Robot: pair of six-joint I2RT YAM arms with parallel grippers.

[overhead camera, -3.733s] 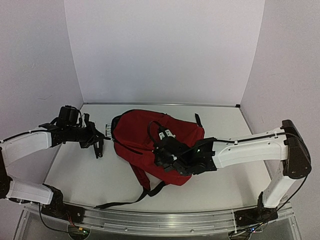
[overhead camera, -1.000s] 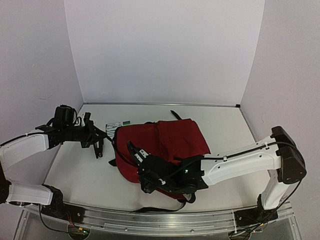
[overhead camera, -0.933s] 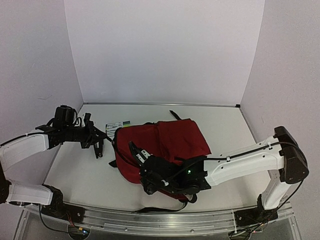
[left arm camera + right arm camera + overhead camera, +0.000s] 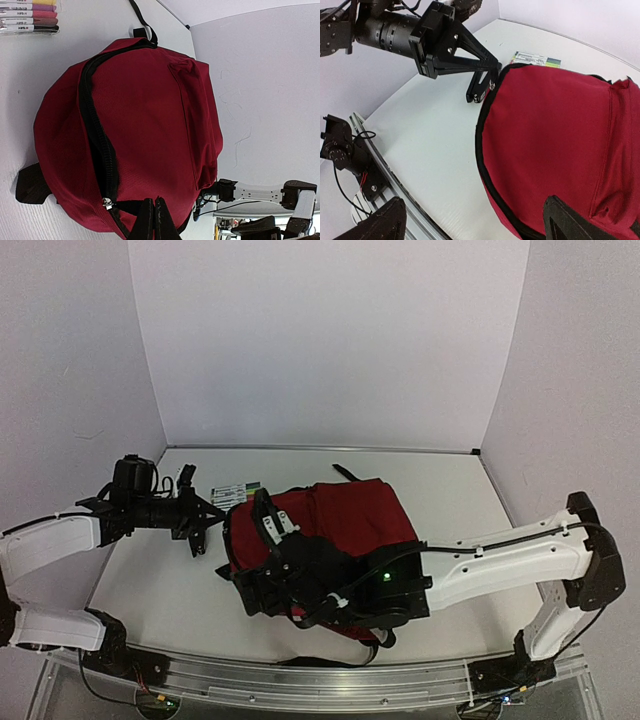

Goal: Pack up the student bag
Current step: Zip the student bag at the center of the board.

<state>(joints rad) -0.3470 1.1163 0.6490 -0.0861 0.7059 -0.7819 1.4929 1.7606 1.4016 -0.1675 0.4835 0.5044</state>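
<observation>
The student bag (image 4: pixel 350 520) is a red backpack lying flat mid-table, its black zipper (image 4: pixel 95 135) running round the left edge. My left gripper (image 4: pixel 153 202) is shut on the black pull tab of that zipper, at the bag's left rim (image 4: pixel 492 87). In the top view the left gripper (image 4: pixel 203 530) sits just left of the bag. My right gripper (image 4: pixel 475 225) hovers over the bag's near-left edge (image 4: pixel 485 165), jaws wide open with nothing between them. From above, the right gripper (image 4: pixel 258 585) covers the bag's front part.
A pack of coloured markers (image 4: pixel 237 491) lies on the table just behind the bag's left corner, also in the left wrist view (image 4: pixel 27 15). A black strap (image 4: pixel 346 472) trails behind the bag. The metal rail (image 4: pixel 300 685) runs along the near edge.
My right gripper has opened wide, let go of the bag and shifted up and left over it. The left gripper has stayed shut at the zipper.
</observation>
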